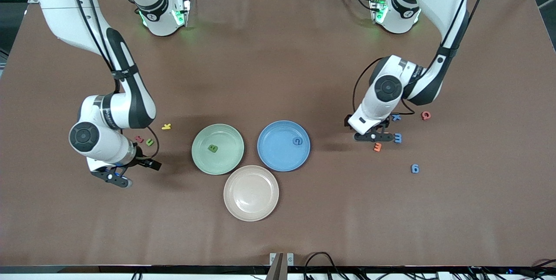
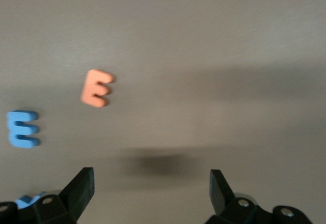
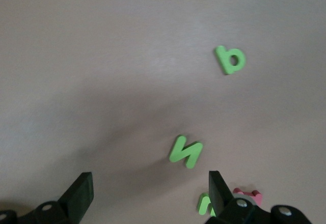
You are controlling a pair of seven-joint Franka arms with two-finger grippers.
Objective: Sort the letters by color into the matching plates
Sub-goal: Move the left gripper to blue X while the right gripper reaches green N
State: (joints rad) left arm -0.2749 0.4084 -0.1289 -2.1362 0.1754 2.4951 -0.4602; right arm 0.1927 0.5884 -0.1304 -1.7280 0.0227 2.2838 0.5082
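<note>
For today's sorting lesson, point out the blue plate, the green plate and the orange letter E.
blue plate (image 1: 278, 158): front view, bare floor of the plate.
green plate (image 1: 226, 160): front view, bare floor near the rim.
orange letter E (image 2: 96, 87): left wrist view, middle of the letter.

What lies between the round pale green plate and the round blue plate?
Only a narrow strip of bare brown table separates the pale green plate from the blue plate, as the front view shows.

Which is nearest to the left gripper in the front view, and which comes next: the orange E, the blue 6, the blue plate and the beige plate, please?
From the open left gripper:
1. Orange E, on the table just beside the gripper.
2. Blue 6, nearer the front camera, toward the left arm's end.
3. Blue plate, toward the table's middle.
4. Beige plate, nearest the front camera.
</note>
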